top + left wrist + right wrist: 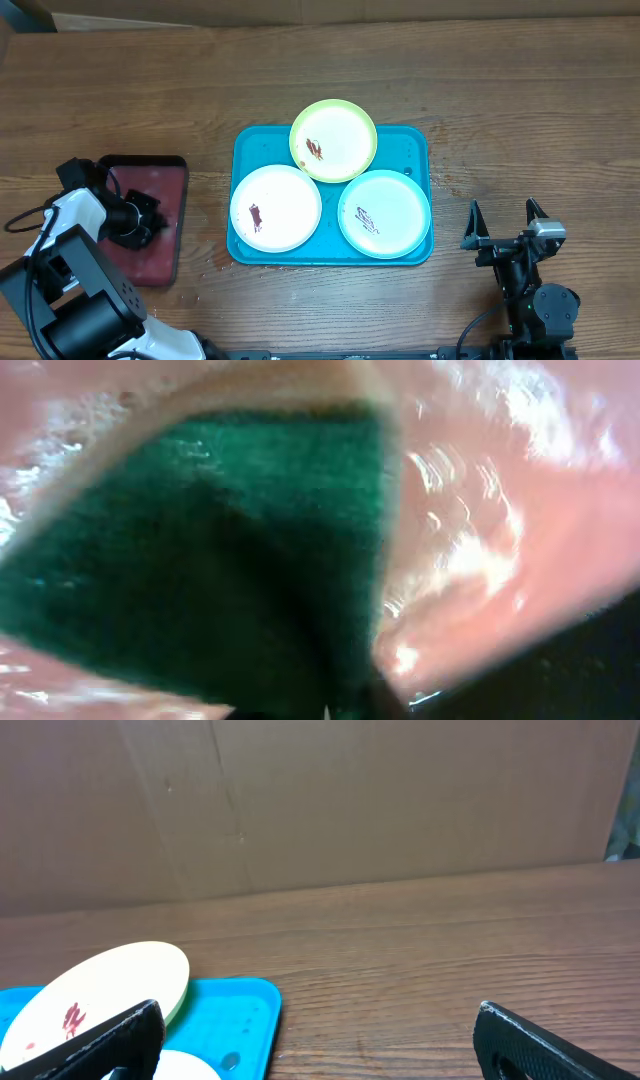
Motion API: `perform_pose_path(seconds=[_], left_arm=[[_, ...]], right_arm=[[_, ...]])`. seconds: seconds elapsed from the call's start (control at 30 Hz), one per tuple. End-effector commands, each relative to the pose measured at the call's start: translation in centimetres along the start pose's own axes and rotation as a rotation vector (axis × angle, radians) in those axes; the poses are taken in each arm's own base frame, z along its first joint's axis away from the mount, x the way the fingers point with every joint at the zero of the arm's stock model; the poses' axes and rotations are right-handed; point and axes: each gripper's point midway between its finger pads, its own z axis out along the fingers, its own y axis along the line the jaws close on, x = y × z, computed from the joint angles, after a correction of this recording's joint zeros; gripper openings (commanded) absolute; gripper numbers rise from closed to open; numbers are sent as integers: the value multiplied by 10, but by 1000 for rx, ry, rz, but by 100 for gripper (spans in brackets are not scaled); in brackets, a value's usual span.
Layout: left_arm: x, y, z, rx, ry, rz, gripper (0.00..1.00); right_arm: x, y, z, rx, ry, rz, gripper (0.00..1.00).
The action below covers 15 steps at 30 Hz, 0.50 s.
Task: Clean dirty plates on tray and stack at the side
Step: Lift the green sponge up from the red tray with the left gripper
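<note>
While three smeared plates fill the blue tray, red tray — green sponge

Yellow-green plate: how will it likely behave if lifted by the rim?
The yellow-green plate looks thin, so probably light and stiff. It leans on the white plate and mint plate, so a push may rock it. Its smooth face may be slippery.

lab tabletop: wooden table, cardboard backdrop

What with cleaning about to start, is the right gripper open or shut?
Open: the right gripper has fingers wide apart in both views, nothing between them.
</note>
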Motion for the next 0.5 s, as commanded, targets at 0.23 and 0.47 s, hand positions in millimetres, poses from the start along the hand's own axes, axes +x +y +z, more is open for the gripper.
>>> perform_pose_path(seconds=[0.23,0.47], left_arm=[[-21,28,13,-149,-111,3,100],[-24,28,13,-148,-123,4,98]], right_arm=[[1,-1,0,4,-7,-3,100],[1,-1,0,5,-8,-3,100]])
